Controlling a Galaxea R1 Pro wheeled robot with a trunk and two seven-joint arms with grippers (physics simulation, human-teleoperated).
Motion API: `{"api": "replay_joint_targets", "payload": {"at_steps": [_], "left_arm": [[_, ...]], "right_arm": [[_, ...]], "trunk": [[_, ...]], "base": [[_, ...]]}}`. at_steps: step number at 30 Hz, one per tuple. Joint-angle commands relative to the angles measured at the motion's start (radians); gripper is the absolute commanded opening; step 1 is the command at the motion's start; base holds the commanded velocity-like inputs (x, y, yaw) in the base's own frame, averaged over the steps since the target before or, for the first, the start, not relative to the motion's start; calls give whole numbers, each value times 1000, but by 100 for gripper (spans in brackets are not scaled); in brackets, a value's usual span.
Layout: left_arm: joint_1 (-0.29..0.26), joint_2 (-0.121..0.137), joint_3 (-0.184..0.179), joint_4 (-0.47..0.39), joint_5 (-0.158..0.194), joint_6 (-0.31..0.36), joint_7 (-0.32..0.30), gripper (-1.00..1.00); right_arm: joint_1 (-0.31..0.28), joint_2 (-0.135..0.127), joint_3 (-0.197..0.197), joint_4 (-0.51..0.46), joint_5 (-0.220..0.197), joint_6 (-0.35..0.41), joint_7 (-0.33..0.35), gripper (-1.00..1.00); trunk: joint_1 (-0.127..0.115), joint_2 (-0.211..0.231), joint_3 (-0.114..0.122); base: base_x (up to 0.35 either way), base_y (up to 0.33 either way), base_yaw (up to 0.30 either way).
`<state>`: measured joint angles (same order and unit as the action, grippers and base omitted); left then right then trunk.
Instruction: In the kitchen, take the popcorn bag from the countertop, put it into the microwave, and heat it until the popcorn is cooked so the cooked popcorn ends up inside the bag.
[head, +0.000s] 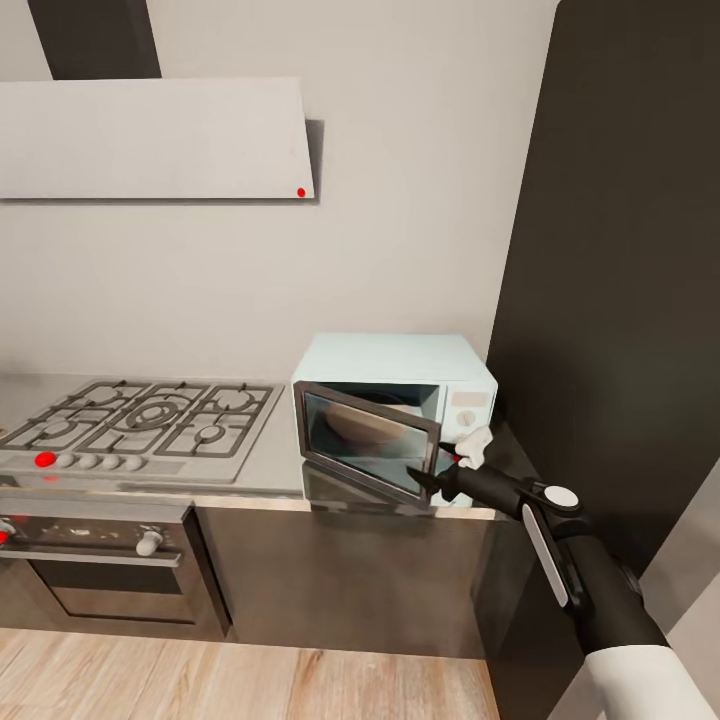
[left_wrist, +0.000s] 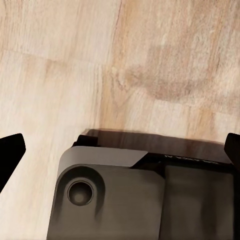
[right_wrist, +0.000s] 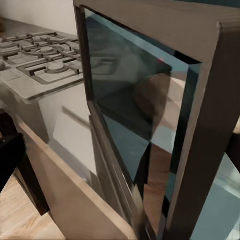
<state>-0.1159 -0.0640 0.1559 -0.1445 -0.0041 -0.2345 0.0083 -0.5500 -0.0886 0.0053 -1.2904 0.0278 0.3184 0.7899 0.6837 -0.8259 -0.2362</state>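
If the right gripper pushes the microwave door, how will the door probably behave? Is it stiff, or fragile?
The microwave door stands partly open, so a push by the right gripper should swing it on its hinge. Its grey frame looks rigid and unlikely to flex. The dark glass pane may be fragile, so pushing the frame seems safer.

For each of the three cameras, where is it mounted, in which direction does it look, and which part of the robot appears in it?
Head view: from the robot's head, forward and down at the microwave, hob and right gripper.
Left wrist view: on the left arm, down at the wood floor; dark fingertips at the edges.
Right wrist view: on the right arm, close on the microwave door.
Head and right wrist views share the door and hob.
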Motion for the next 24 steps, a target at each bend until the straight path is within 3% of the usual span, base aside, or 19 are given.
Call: {"api": "replay_joint_targets", "payload": {"at_steps": [1,10,16,24], "left_arm": [[-1,0,4,1,-1,-3,1,100],[-1,0,4,1,-1,-3,1,100],[-1,0,4,1,-1,-3,1,100],[-1,0,4,1,-1,-3,1,100]], "right_arm": [[-1,0,1,-1,1,6,5,100],[-1,0,0,0,1,6,21,100],[-3,0,-4,-1,1,13,129,100],[-4,0,-4,-1,1,16,139,100]], "trunk": [[0,-1,-1],[0,-1,-1],[0,-1,-1],[0,-1,-1]], "base": [[0,0,0],[0,0,0],[0,0,0],[0,0,0]]}}
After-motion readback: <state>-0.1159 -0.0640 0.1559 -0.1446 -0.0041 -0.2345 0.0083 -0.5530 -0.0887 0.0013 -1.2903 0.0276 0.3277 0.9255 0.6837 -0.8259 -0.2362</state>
